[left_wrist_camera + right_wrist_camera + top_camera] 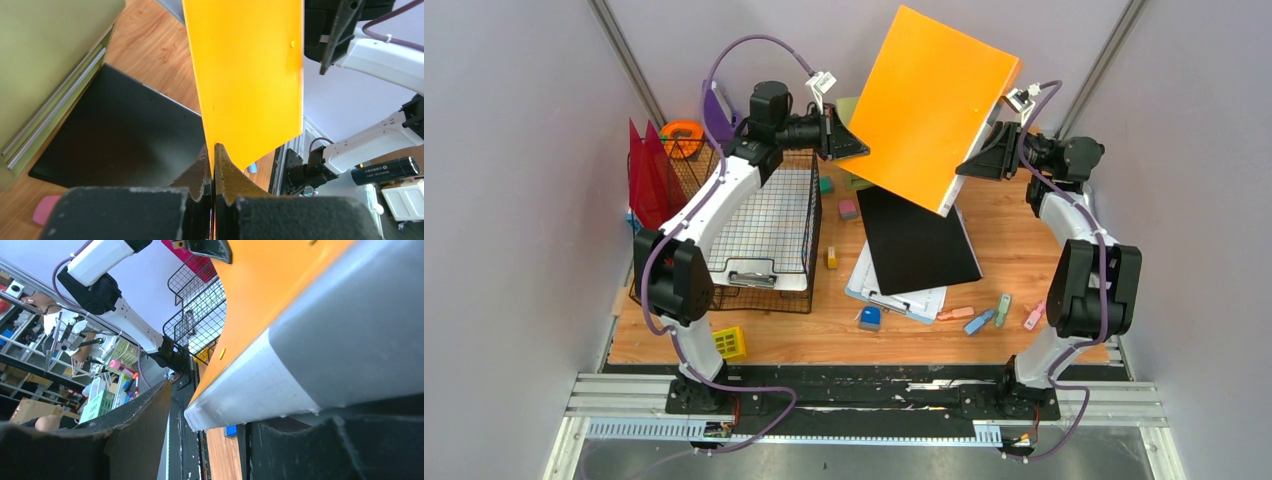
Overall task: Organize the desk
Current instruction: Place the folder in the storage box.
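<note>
At the left, the wire basket (809, 230) stands on the tabletop (1014, 250), which spreads below both arms. A black folder (919, 245) lies on a clipboard (904, 300) near its middle. Our left gripper (214, 150) has its jaws clenched on a thin corner of the orange binder (934, 100), which hangs tilted in the air, clear of the wood. That pinch is narrow, so we judge the binder could swing on it, and that arm should be held steady. At the right, our right gripper (969, 168) straddles the binder's thick grey edge with its jaws partly drawn in; we cannot tell whether they bite yet. We would seat that edge deep between the jaws, squeeze squarely, and only then move both arms together.
</note>
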Motion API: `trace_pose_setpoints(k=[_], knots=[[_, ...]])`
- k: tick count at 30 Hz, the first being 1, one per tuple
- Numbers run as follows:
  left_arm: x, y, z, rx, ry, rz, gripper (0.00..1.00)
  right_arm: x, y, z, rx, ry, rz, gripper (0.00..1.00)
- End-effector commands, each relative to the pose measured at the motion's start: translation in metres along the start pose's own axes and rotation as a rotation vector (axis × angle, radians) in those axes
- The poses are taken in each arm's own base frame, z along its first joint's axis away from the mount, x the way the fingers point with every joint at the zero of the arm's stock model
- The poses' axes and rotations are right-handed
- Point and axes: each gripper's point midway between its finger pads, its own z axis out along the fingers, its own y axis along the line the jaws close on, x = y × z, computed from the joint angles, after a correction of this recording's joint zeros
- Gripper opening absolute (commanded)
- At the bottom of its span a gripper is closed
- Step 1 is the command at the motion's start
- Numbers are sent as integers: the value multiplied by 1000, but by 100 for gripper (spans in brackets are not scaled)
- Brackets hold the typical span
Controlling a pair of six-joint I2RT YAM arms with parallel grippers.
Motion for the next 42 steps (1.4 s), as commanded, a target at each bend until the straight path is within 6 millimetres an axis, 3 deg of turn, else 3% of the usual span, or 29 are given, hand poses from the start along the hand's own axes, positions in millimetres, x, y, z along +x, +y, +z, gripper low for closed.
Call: trace_pose_setpoints(k=[1, 10, 16, 21, 31, 39, 42], knots=[[-5, 3, 6, -23, -20, 39, 0, -11, 32, 3, -13, 9, -155, 48], [-4, 37, -2, -157, -88, -86, 0, -35, 38, -7, 39, -54, -208, 43], [2, 42, -1, -174, -131, -180, 0, -56, 39, -5, 79, -104, -219, 43], [7, 40, 4, -166, -144, -237, 0, -64, 24, 0, 133, -135, -234, 43], [9, 25, 13, -124, -147, -307, 0, -47, -2, 22, 201, -146, -197, 46], [10, 19, 12, -94, -182, -411, 0, -29, -6, 32, 211, -140, -206, 46], [13, 18, 13, -78, -197, -454, 0, -26, -6, 33, 212, -143, -207, 41]])
